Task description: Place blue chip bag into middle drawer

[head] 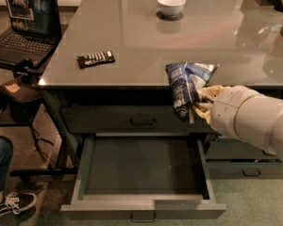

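The blue chip bag (185,86), dark blue foil with white patches, hangs in the air at the table's front edge, above the right side of the open middle drawer (141,166). My gripper (202,101) is shut on the bag's right side, with the pale arm reaching in from the right. The drawer is pulled far out below the table, its flat grey floor bare.
A white bowl (171,4) stands at the back of the grey table (122,36). A flat black bar (96,58) lies at its left front. A shut upper drawer front (132,119) sits above the open one. A laptop (26,25) and a person's shoe (14,204) are at left.
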`<action>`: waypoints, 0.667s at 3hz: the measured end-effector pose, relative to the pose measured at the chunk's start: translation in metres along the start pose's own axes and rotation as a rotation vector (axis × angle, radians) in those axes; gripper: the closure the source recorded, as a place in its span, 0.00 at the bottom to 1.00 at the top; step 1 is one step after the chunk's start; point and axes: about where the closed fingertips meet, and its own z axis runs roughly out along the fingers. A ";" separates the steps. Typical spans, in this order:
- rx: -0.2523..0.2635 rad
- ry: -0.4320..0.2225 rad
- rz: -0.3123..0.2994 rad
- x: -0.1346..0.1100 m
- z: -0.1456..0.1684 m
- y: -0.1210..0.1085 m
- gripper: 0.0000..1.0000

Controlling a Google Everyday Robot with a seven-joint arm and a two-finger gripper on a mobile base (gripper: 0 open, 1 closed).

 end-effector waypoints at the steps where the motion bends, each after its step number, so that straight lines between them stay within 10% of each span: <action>1: 0.010 -0.009 0.002 -0.003 0.001 -0.001 1.00; 2: -0.006 -0.009 0.062 0.018 0.026 0.034 1.00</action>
